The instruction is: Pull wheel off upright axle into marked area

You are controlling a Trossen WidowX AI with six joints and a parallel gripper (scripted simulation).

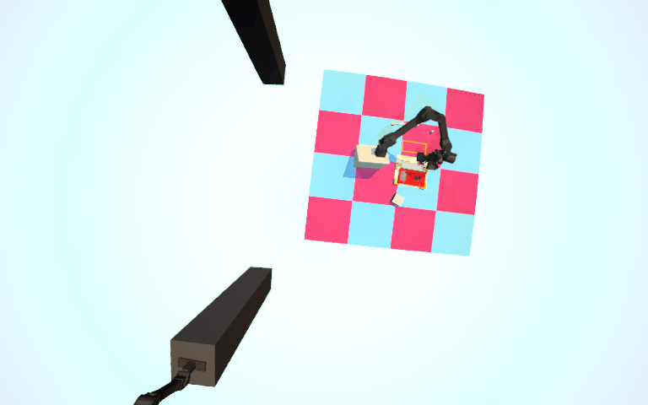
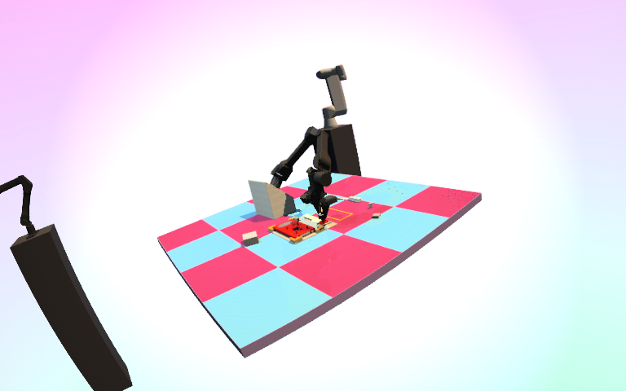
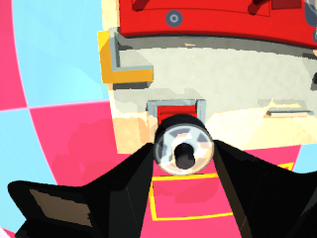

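1 pale block point(image 1: 397, 199) point(image 2: 249, 238) — near 1 red panel point(image 1: 405, 177) point(image 2: 291, 228) point(image 3: 213, 25).

- Spreads beneath the gripper point(image 1: 422, 159) point(image 2: 324, 220) point(image 3: 183, 147) as a pink-and-blue checkered desk point(image 1: 372, 224) point(image 2: 332, 262) point(image 3: 74, 149).
- Carries a pale board point(image 1: 402, 157) point(image 2: 330, 225) point(image 3: 130, 134) under the gripper.
- Shows a yellow outline point(image 1: 413, 147) point(image 2: 340, 214) point(image 3: 190, 198) near it.
- Bears a pale block point(image 1: 397, 199) point(image 2: 249, 238) farther from the gripper, past the board.
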